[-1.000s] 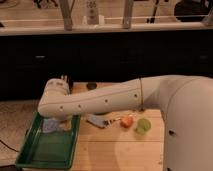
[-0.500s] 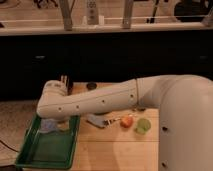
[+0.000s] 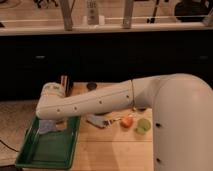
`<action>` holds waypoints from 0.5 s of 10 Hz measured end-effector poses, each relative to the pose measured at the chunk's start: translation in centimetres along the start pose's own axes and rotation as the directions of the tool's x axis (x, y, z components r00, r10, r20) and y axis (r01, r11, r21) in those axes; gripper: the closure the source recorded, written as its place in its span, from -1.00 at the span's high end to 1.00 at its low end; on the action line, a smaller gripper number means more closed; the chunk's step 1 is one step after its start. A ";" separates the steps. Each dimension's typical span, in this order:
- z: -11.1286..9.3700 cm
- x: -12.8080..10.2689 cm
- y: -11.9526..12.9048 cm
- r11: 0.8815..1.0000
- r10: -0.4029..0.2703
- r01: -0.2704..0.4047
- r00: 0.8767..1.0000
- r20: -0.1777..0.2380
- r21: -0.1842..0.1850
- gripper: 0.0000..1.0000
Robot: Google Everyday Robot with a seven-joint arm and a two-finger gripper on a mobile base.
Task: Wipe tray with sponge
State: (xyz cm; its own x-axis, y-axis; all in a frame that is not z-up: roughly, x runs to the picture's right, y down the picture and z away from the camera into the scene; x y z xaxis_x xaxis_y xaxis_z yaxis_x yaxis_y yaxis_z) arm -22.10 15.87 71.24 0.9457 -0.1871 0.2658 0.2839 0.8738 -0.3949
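The large green rectangular plastic tray (image 3: 50, 150) lay at the left edge of the pale wooden table (image 3: 112, 152), within the arm's reach. The small light-blue soft sponge (image 3: 46, 126) was at the far end, probably where a wiping pass would start. The gripper (image 3: 60, 121) hung over that end, at the sponge and largely hidden beneath the white forearm (image 3: 90, 102) — whether it was clamped or loose could not be told.

Gripper (image 3: 60, 122), over tray (image 3: 50, 150), edged slightly left.
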 end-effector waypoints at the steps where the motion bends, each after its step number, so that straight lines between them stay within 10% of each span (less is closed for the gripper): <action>1: 0.2 -0.5 -0.1 1.000 -0.012 0.012 1.000 0.006 0.002 -0.99; 5: 1.5 -1.4 -0.4 0.999 -0.036 0.035 0.999 0.023 0.005 -0.99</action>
State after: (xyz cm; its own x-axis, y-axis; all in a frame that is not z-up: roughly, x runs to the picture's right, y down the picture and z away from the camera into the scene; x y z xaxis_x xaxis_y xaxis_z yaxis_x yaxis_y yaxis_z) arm -23.77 16.41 72.32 0.9311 -0.2078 0.2998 0.3166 0.8686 -0.3811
